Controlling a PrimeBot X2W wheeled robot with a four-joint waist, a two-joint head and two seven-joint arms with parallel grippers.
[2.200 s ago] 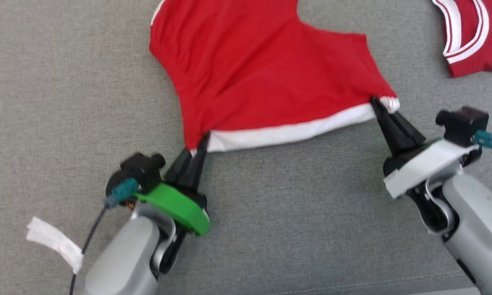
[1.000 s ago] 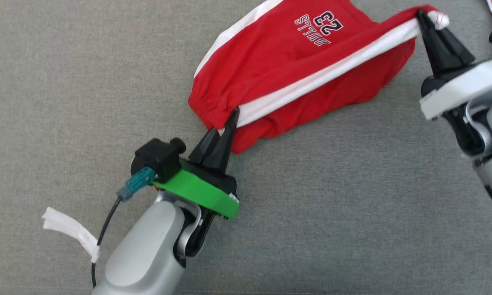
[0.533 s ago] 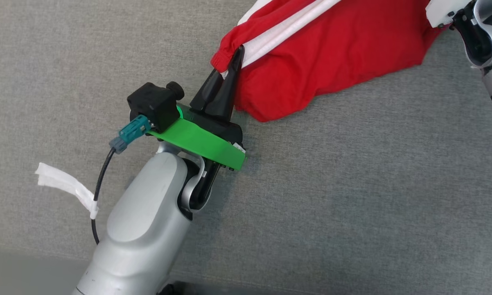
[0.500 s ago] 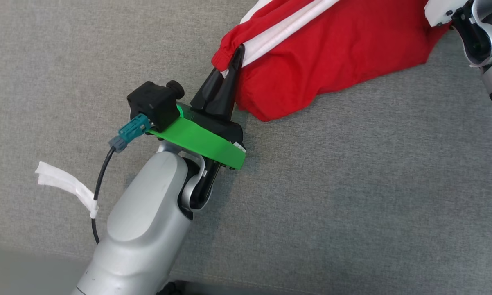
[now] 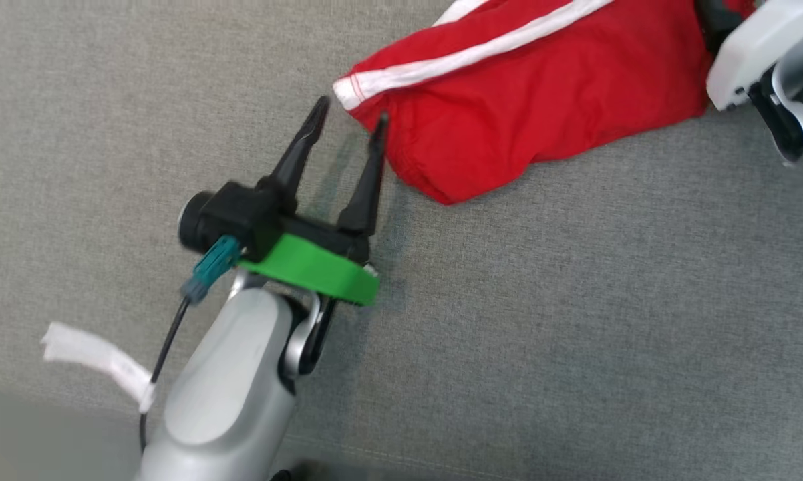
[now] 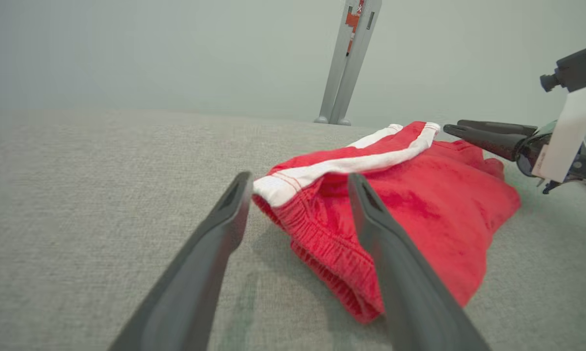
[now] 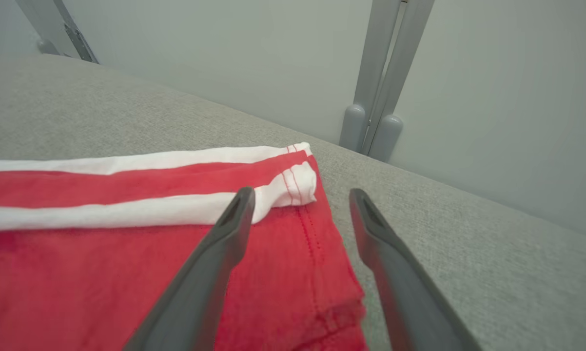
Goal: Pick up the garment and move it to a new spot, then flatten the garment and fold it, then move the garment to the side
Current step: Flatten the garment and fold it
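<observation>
Grey fabric counter (image 5: 575,334): red garment (image 5: 542,100), folded, near far edge, long axis running arm to arm; left pincer (image 5: 351,112) spread wide, empty, just short of elastic end; right pincer (image 7: 302,195) spread wide, empty, over opposite end.

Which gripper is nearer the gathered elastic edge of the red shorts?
Left. The left gripper is right beside the elastic edge, jaws open; the right gripper is at the shorts' far end, over the white-striped corner.
</observation>
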